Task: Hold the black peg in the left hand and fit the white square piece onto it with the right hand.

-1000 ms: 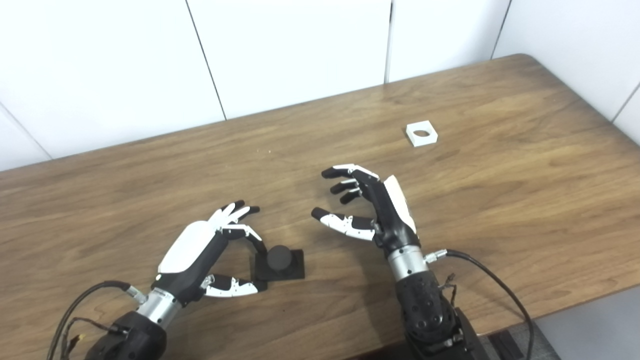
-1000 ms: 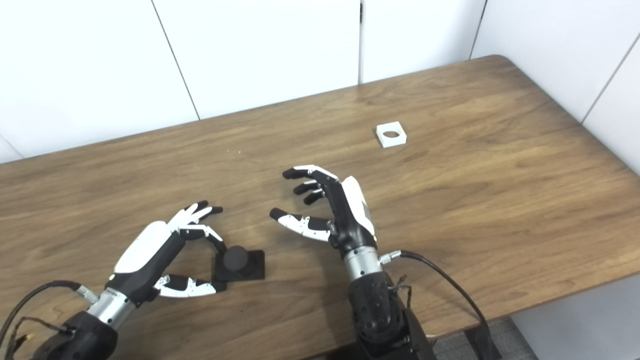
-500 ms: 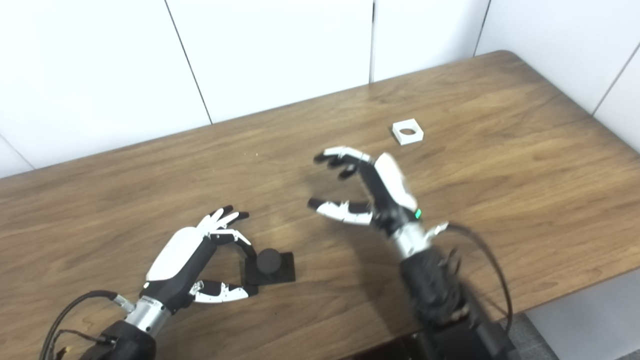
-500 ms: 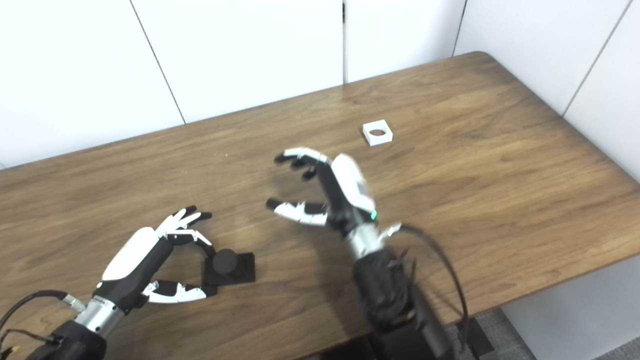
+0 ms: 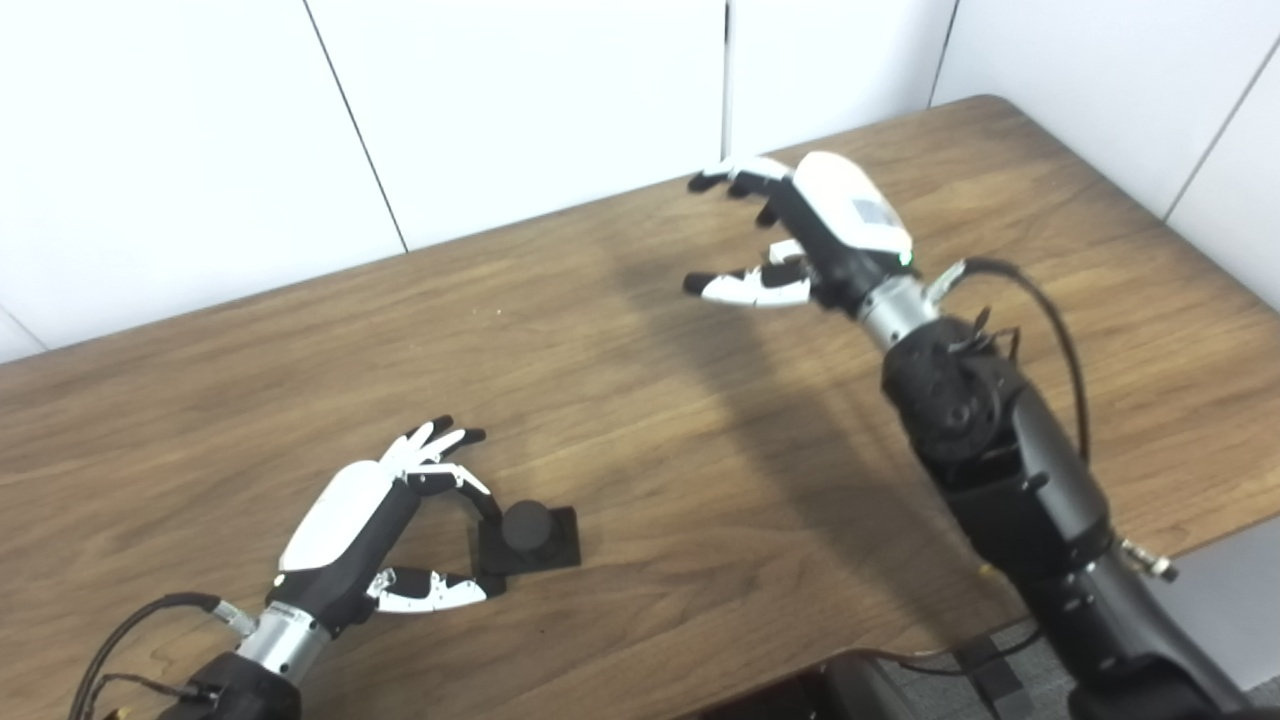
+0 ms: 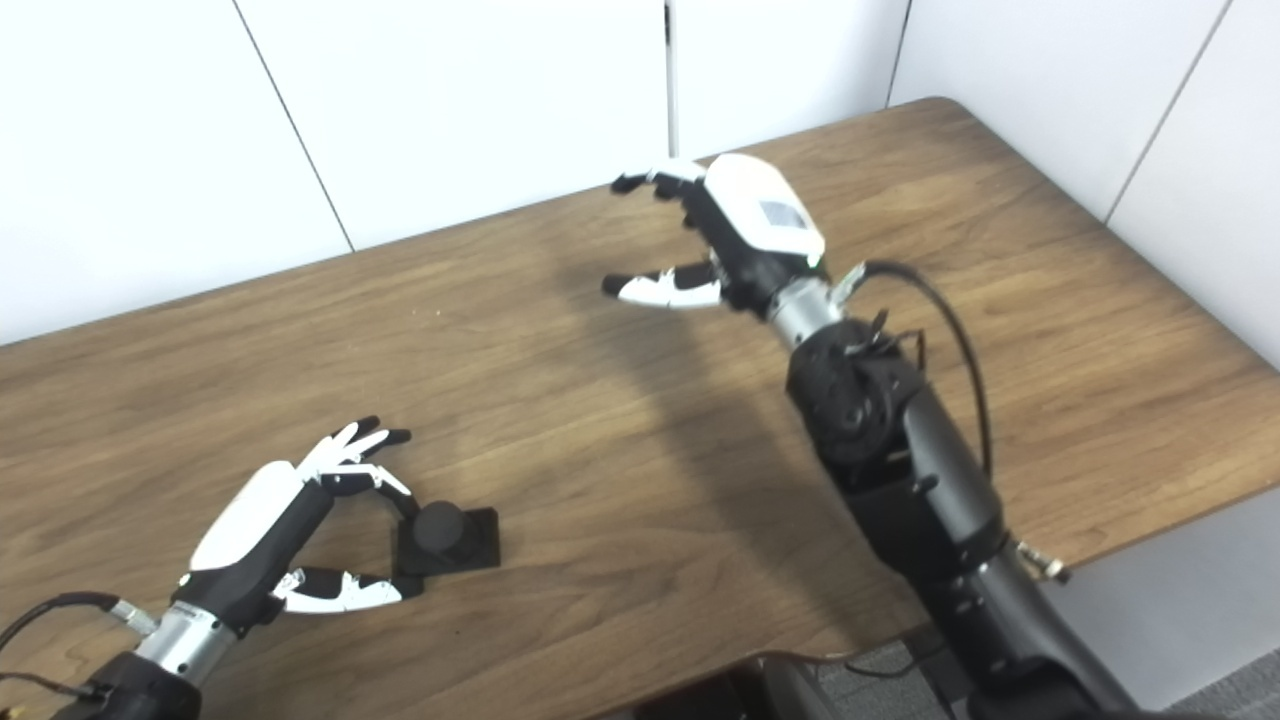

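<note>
The black peg (image 5: 527, 527), a short round stub on a square black base, stands on the wooden table (image 5: 620, 420) at the front left. My left hand (image 5: 350, 520) rests just left of it. A curled forefinger and the thumb reach the base's left edge, with the other fingers spread, and nothing is lifted. My right hand (image 5: 805, 235) hovers raised over the far middle of the table. Its fingers are apart and curved, and it holds nothing. The white square piece is hidden behind this hand, so I cannot make it out for certain.
White wall panels (image 5: 520, 100) run along the table's far edge. The table's rounded far right corner (image 5: 990, 100) and front edge (image 5: 1180, 530) are near the right arm. A black cable (image 5: 1050, 320) loops off the right forearm.
My right hand has risen and travelled away to the far right, and now covers the spot where the white piece lay. The camera has shifted. My left hand has stayed by the peg.
</note>
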